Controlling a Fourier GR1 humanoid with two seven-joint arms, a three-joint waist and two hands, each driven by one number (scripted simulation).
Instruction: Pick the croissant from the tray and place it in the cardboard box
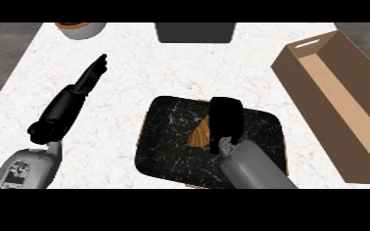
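Observation:
A black marbled tray point(170, 142) lies at the centre of the white counter. Near its middle a brown croissant point(199, 133) peeks out from under my right hand point(226, 120), whose fingers curl over it from the right; most of the croissant is hidden. The open cardboard box point(329, 103) stands along the right edge, well apart from the tray. My left hand point(72, 100) rests open at the left, fingers straight and pointing away, holding nothing.
At the back left stands a grey pot point(81, 29) with something brown inside. A dark grey container point(195, 32) sits at the back centre. The counter's left edge runs close beside my left forearm.

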